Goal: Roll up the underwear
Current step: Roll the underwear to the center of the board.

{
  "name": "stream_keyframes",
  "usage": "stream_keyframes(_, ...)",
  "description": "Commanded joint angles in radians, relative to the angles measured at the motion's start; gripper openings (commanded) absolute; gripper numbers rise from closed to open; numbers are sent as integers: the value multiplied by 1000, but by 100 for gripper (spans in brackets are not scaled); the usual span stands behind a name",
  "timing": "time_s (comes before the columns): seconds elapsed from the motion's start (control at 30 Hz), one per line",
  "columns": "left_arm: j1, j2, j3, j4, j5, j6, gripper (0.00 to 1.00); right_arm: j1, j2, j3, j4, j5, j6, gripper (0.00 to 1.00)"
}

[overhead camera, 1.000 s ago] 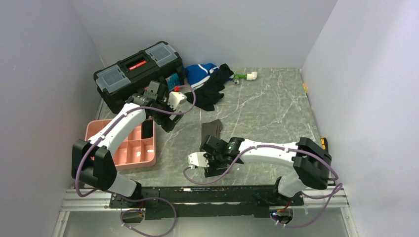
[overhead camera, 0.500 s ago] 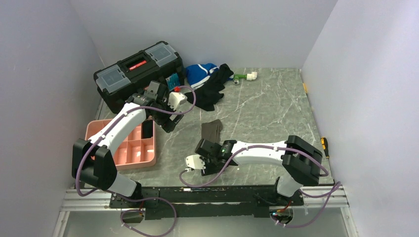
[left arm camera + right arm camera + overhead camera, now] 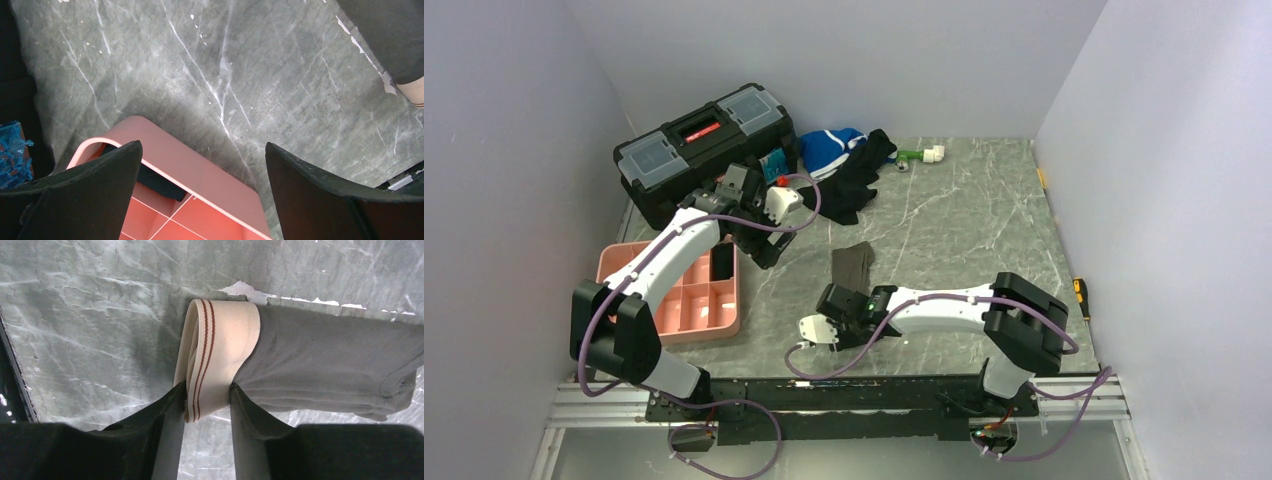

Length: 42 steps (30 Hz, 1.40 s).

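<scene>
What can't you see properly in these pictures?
Top view: how the right gripper pinches the underwear; its wrist covers that.
Left wrist view: most of the underwear, cut off by the corner.
Same view: dark thing in the pink tray, half behind the left gripper.
Top view: the green-and-white thing at the back, too small.

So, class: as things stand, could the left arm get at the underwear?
Probably yes: only bare table lies between the left gripper, jaws open, and the underwear, though the right gripper has jaws on its waistband.
</scene>
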<state>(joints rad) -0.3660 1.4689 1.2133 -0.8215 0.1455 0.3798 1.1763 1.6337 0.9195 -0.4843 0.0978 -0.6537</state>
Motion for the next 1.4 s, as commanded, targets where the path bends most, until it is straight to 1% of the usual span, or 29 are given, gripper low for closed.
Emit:
stream_keyframes(0.0,4,-3,13,2,31,20,99,5,-3,-18,25,17,12,35)
stream_keyframes(0.07,5,-4,10,2,30,26,100,5,-7,-22,23,15,12,32)
stream_keyframes(0.17,4,-3,8,3,25,32,99,5,-16,-18,8,2,12,31)
stream_keyframes(0.33,6,-8,1,3,33,39,99,-20,-31,10,-36,-70,10,29)
stream_keyframes(0.53,15,-94,-85,76,59,40,99,-149,-37,73,-103,-314,8,26)
stream_keyframes(0.7,65,-175,-149,123,96,45,99,-276,-10,137,-179,-548,-35,22)
stream_keyframes(0.87,131,-291,-215,144,181,61,99,-417,107,275,-353,-764,-104,19)
stream_keyframes(0.93,136,-348,-253,149,220,80,99,-456,165,351,-424,-828,-133,19)
stream_keyframes(1.13,128,-564,-435,213,341,163,99,-539,353,534,-622,-979,-231,19)
stream_keyframes(1.23,83,-641,-504,247,353,206,99,-572,436,610,-722,-1037,-279,19)
stream_keyframes(1.37,-41,-606,-523,265,338,243,99,-592,535,710,-830,-1080,-332,20)
